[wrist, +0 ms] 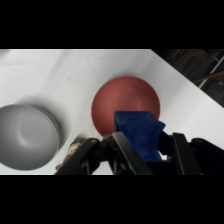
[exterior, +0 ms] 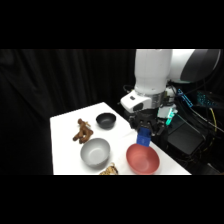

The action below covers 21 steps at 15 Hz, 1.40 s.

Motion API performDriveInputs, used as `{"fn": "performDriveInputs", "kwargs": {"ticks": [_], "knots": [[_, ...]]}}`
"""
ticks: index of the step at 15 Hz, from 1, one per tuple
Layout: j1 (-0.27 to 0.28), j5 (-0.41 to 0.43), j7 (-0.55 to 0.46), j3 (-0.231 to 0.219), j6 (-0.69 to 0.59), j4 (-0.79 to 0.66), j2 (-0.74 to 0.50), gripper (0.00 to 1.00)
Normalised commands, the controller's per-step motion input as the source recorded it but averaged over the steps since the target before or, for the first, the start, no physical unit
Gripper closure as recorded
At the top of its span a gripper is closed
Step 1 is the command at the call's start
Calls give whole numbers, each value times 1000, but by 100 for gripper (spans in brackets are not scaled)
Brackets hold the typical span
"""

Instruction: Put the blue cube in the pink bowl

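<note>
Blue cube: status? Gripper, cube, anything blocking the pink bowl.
Gripper shut on blue cube, held above the table. Pink bowl just below, empty. Grey bowl beside it, clear of the path.

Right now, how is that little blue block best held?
By two opposite flat faces, from above. The blue cube is small, and the gripper holds it exactly so, fingers shut on its sides, hanging over the pink bowl.

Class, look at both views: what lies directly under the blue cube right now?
The blue cube, held by the end effector, hangs above the pink bowl. The bowl's visible inside looks empty; the cube covers part of it.
</note>
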Motion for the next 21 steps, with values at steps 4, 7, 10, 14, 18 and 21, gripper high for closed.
{"fn": "performDriveInputs", "kwargs": {"ticks": [4, 7, 10, 14, 18, 21], "knots": [[-27, 175, -119, 35, 287, -9, 161, 77], [-69, 192, -174, 47, 300, -45, 169, 77], [-104, 181, -202, 59, 284, -36, 178, 77], [-135, 173, -208, 78, 241, 2, 181, 77], [-131, 136, -171, 106, 134, 45, 146, 25], [-133, 141, -149, 119, 17, 70, 60, 0]]}}
